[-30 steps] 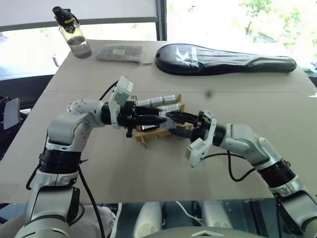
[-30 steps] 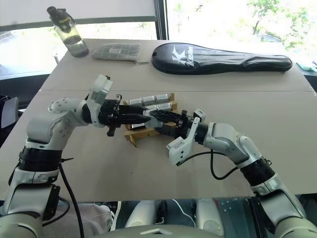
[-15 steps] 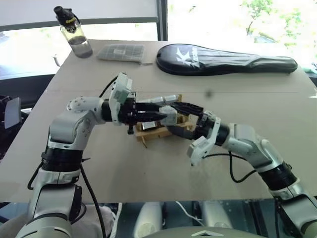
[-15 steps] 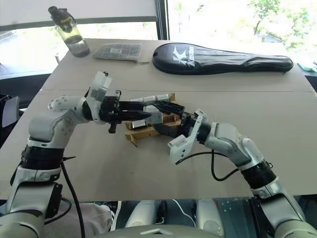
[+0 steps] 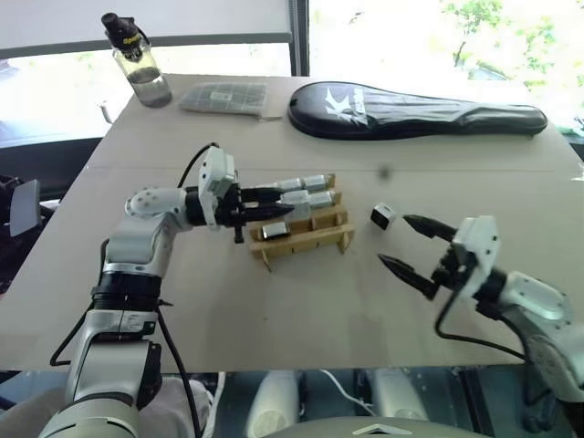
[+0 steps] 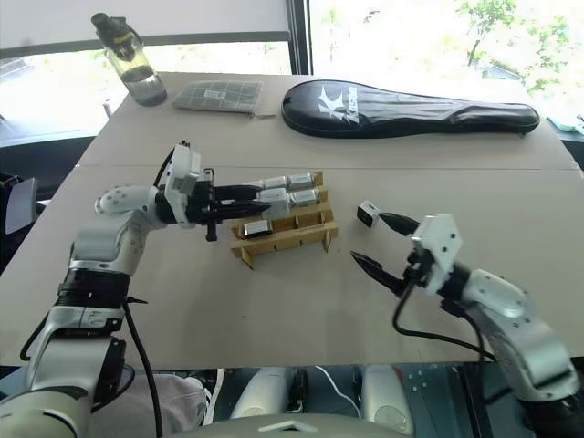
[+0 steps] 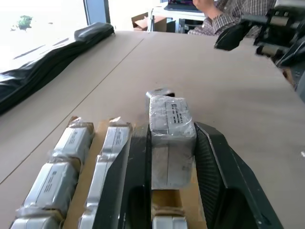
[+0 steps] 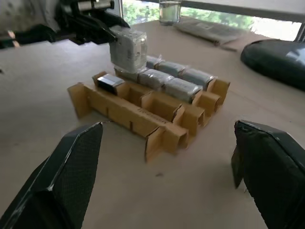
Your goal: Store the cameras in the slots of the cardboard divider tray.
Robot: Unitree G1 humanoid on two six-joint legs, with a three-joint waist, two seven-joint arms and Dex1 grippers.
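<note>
bench (image 5: 274, 310) carries the cardboard divider tray (image 5: 306, 239), far rows mostly filled. left pincer (image 7: 171, 157) is clamped on a wrapped camera (image 7: 170, 121) over the tray; square it to an empty slot, lower straight, then release. right pincer (image 6: 381, 245) gapes empty beside a loose camera (image 6: 368, 213).

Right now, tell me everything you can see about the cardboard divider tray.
The cardboard divider tray is a small tan rack of interlocking cardboard strips forming three rows of narrow slots, lying flat on the table, set at a slight angle to its edge. The far row holds a line of wrapped silver-grey cameras, the middle row holds some, and the near row has one camera at its end with the other slots empty. The left claw hangs over the tray, shut on another camera.
</note>
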